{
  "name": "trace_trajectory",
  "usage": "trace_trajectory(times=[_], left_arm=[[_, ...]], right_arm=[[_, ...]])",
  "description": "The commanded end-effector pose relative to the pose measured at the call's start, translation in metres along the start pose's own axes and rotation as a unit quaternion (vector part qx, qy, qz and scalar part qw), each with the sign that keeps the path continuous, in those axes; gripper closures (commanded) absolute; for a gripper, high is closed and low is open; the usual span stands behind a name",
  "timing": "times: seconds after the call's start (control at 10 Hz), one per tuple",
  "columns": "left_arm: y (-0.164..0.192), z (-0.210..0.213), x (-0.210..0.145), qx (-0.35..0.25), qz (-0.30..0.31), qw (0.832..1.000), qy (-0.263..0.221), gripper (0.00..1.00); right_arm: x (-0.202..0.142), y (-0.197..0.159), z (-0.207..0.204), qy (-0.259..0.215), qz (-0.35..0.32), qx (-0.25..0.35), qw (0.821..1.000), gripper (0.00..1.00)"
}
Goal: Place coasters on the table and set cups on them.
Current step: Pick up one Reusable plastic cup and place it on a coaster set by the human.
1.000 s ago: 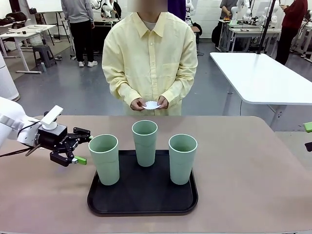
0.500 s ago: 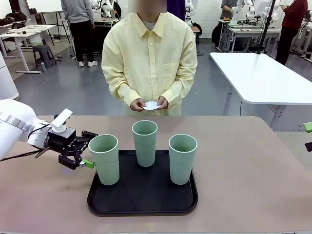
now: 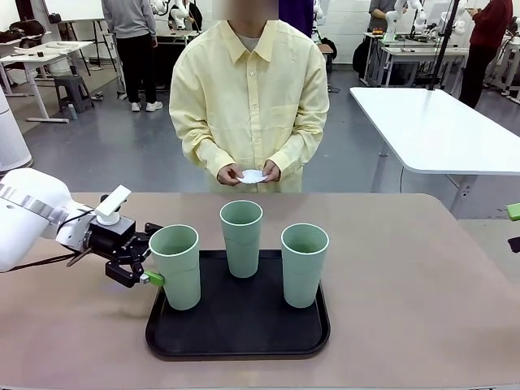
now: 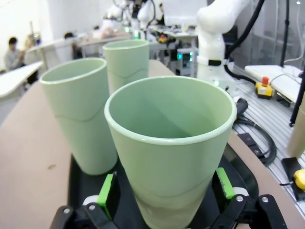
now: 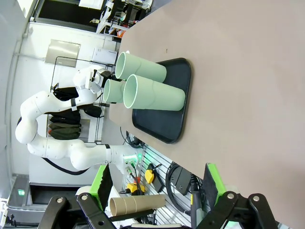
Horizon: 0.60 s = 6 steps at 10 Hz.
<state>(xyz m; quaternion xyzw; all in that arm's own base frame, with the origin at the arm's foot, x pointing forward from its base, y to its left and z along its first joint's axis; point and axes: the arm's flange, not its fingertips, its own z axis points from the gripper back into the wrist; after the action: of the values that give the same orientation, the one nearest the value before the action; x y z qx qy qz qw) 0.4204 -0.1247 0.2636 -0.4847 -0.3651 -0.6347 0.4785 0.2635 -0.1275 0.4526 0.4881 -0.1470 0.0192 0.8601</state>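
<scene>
Left wrist view: straddling the upright nearest cup (image 4: 169, 143) low down, left gripper (image 4: 165, 188) spread, pads (image 4: 107, 191) just beside its wall; right gripper (image 5: 157, 186) well apart, likewise spread.

The robot's left arm (image 3: 28, 215) is a glossy white rounded shell with a grey band, a thin black cable (image 3: 36, 260) under it and a small white box (image 3: 112, 201) at the wrist. The left gripper (image 3: 153, 254) and right gripper (image 5: 157, 183) are black, angular, screw-studded linkages tipped with bright green pads (image 4: 107, 188). The person (image 3: 248, 73) wears a pale yellow, collared, long-sleeved button shirt (image 3: 244, 122).
</scene>
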Motion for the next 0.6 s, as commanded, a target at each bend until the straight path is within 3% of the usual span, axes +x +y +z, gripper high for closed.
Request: trace_trajectory(times=[0.0, 0.5], left_arm=[[0.008, -0.014, -0.001, 0.003, 0.005, 1.000, 0.002, 0.00], [0.007, -0.039, -0.007, -0.025, -0.009, 1.000, -0.012, 0.00]], right_arm=[[0.000, -0.001, 0.000, 0.001, 0.004, 0.007, 1.000, 0.00], [0.000, -0.001, 0.000, 0.001, 0.004, 0.007, 1.000, 0.00]])
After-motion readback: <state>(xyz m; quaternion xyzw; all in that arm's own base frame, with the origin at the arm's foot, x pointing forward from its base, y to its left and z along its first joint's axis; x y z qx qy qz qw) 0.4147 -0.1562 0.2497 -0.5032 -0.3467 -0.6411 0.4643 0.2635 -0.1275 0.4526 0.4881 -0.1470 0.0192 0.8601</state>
